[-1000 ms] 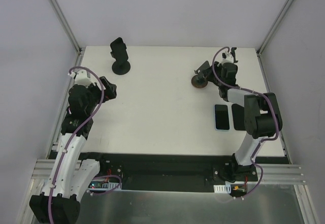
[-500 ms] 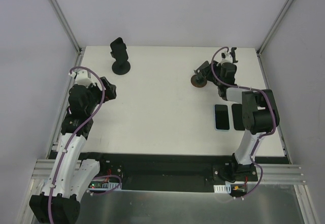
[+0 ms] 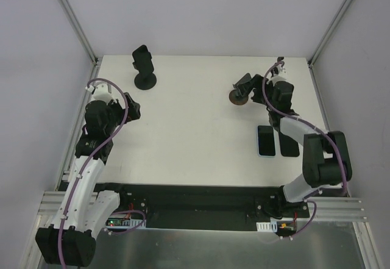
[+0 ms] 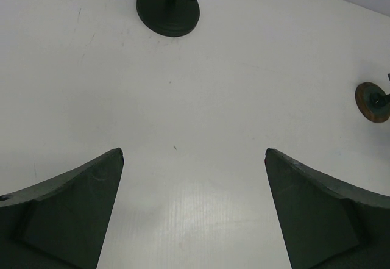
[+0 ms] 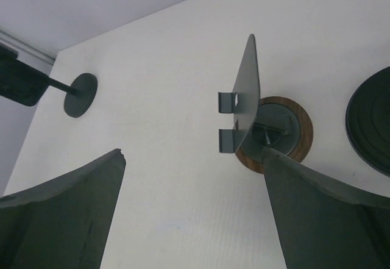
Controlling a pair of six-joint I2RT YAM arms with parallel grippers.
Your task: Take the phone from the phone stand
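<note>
A phone stand with a round wooden base (image 3: 238,97) (image 5: 277,133) stands at the back right, and its grey plate (image 5: 246,96) is bare. My right gripper (image 3: 251,88) (image 5: 192,153) is open just in front of it, its right finger overlapping the base in the wrist view, nothing between the jaws. Two dark phones (image 3: 265,141) (image 3: 289,139) lie flat on the table by the right arm. A black phone stand (image 3: 145,78) (image 4: 167,14) at the back left carries a dark slab (image 3: 142,57); I cannot tell whether it is a phone. My left gripper (image 3: 130,110) (image 4: 194,153) is open over bare table.
The white table (image 3: 195,129) is walled by grey panels at the back and sides. A dark round disc (image 5: 372,129) shows at the right edge of the right wrist view, beside the wooden base. The arm bases sit on the near rail (image 3: 201,205).
The right gripper has gone from shut to open beside the wooden-based stand, and its elbow has swung right and toward the near edge. The left arm has shifted slightly.
</note>
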